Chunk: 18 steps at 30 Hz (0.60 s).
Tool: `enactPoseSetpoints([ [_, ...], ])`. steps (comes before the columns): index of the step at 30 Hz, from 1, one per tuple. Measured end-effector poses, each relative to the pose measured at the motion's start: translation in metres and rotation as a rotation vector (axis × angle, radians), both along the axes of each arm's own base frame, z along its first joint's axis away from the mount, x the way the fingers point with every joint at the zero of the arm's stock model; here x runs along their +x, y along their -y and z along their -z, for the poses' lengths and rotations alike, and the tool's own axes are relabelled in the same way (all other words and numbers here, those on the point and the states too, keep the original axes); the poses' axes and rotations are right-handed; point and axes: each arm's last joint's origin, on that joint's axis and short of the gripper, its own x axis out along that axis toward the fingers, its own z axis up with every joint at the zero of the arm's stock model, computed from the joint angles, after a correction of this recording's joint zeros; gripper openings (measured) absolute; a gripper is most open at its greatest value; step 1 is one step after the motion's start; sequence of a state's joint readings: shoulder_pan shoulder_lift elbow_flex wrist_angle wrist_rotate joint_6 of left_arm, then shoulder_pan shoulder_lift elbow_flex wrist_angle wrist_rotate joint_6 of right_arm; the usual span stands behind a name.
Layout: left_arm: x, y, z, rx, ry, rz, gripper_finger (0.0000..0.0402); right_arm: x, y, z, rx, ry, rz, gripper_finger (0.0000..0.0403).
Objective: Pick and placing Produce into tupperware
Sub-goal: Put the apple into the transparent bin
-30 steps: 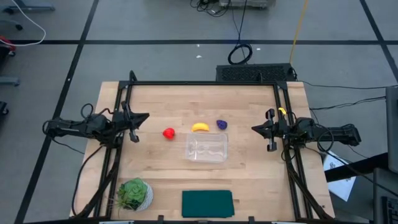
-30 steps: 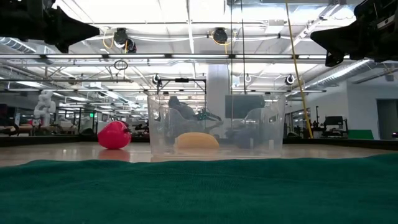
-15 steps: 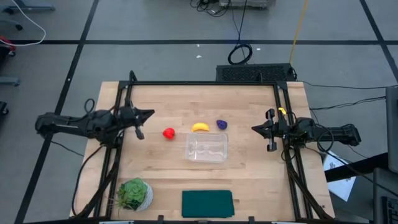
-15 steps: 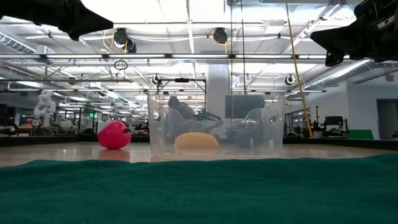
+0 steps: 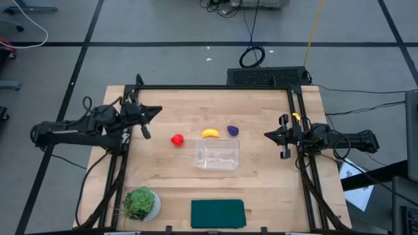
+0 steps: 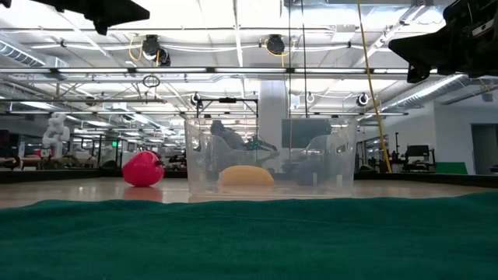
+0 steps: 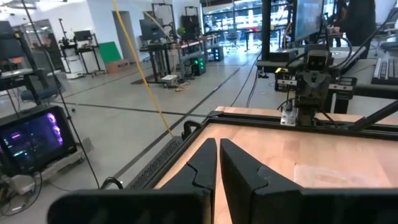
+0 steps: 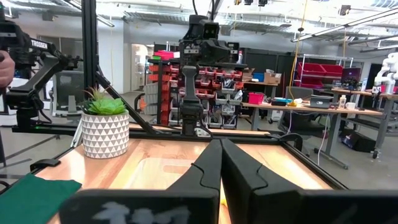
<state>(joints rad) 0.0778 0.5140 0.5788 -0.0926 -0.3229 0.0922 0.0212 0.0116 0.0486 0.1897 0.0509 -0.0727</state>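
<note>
A red round fruit (image 5: 177, 140), a yellow banana (image 5: 209, 133) and a purple grape cluster (image 5: 232, 130) lie on the wooden table. The clear tupperware (image 5: 217, 155) stands just near of them, holding nothing. In the low view the red fruit (image 6: 142, 169) shows left of the tupperware (image 6: 268, 159), and the banana (image 6: 246, 176) shows through its walls. My left gripper (image 5: 153, 113) is shut and empty, raised over the table's far left part. My right gripper (image 5: 268, 134) is shut and empty at the table's right side.
A potted green plant (image 5: 141, 203) stands at the near left corner. A dark green cloth (image 5: 217, 213) lies at the near edge. Black frame rails (image 5: 215, 87) run along the far, left and right sides.
My left gripper has risen and swung toward the table's far edge and a little to the right, staying shut. Nothing else has moved.
</note>
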Motion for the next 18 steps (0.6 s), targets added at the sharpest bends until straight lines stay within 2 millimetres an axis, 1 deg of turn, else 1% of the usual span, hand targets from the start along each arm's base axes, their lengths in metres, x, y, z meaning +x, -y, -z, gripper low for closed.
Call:
enactPoseSetpoints([
  [9, 0.007, -0.010, -0.019, 0.000, -0.022, 0.017, 0.0026, 0.000, 0.000, 0.000, 0.000, 0.000, 0.000, 0.0000],
  [15, 0.017, -0.019, -0.030, -0.012, -0.037, 0.027, 0.0026, 0.000, 0.000, 0.000, 0.000, 0.000, 0.000, 0.0000],
  [18, 0.021, -0.024, -0.039, -0.016, -0.040, 0.036, 0.0026, 0.000, 0.000, 0.000, 0.000, 0.000, 0.000, 0.0000],
])
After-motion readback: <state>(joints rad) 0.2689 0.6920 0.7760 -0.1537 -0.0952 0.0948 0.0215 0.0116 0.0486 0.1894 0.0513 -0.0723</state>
